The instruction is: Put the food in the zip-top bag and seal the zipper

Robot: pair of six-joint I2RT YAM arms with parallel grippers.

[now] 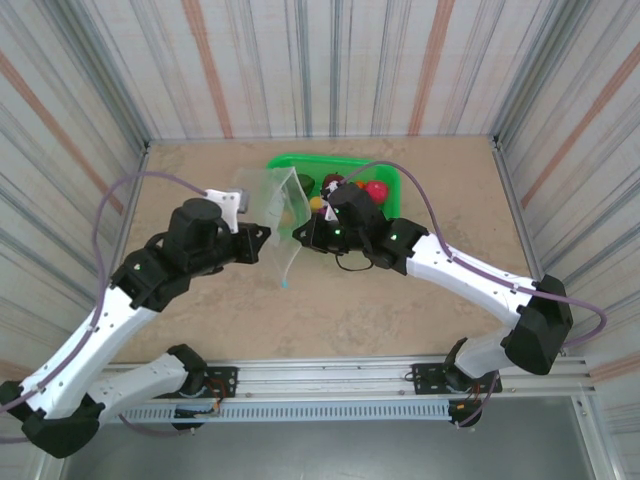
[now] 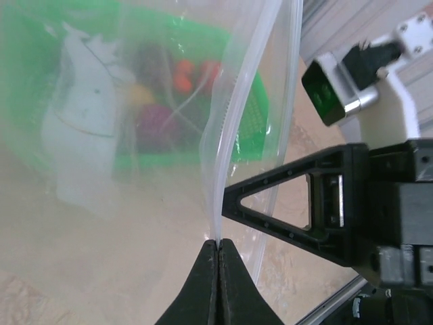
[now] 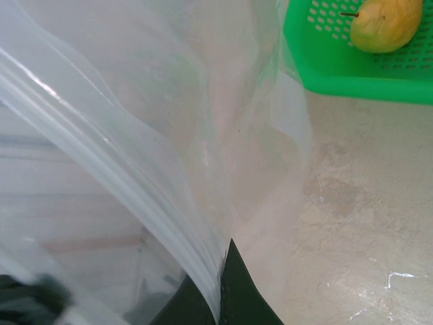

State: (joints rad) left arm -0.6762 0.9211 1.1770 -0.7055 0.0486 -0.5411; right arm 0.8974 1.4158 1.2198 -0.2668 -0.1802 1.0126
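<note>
Food point(image 1: 376, 188) lies in the basket point(image 1: 300, 160) at upper centre, beyond the zip-top bag point(image 1: 272, 200) I hold upright, left gripper point(image 2: 218, 245) and right gripper point(image 3: 220, 291) both pinching its mouth edge, right arm nearer.

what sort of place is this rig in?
Probably a lab test cell, not a kitchen: striped walls box in a small table, an aluminium rail runs along its near edge, and toy food sits in a green basket.
</note>
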